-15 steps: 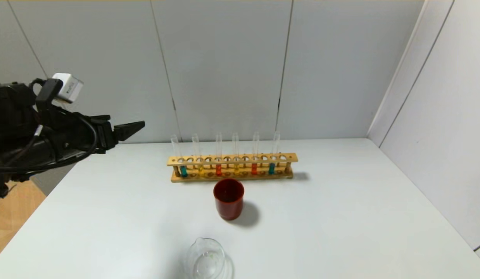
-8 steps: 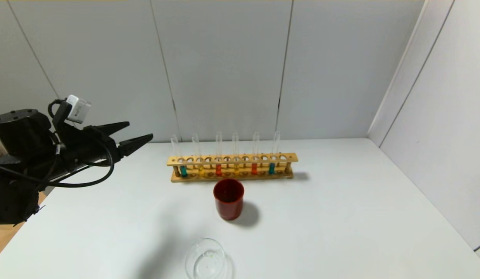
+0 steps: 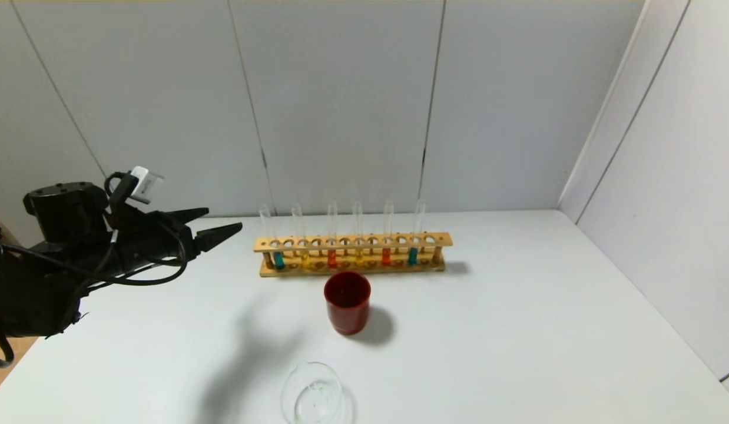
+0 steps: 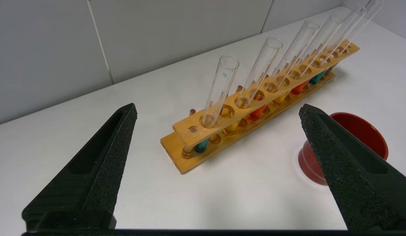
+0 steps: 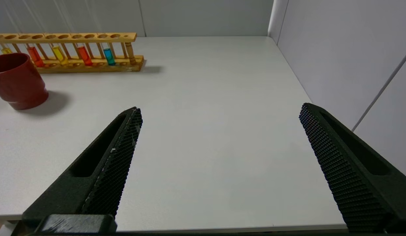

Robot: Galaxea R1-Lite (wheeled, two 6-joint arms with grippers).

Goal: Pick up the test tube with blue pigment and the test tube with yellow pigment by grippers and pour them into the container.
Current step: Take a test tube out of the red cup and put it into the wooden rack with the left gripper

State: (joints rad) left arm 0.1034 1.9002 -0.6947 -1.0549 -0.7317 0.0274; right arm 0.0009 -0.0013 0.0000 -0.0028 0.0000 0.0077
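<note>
Your left gripper [image 3: 223, 222] hung at nine o'clock of the wooden rack [image 3: 351, 241], jaws released and holding nothing. The test tube with blue pigment [image 3: 278, 259] stood at the rack's near end, the test tube with yellow pigment [image 3: 305, 258] beside it. The container [image 3: 312, 394] sat at six o'clock, in front of the red cup [image 3: 347, 302]. Your right gripper [image 5: 219, 114] hovered over bare worktop [image 5: 203, 98], jaws released.

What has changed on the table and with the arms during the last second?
The left gripper came lower and nearer to the wooden rack, jaws open, holding nothing. The tubes, the red cup and the glass beaker stayed where they were.
</note>
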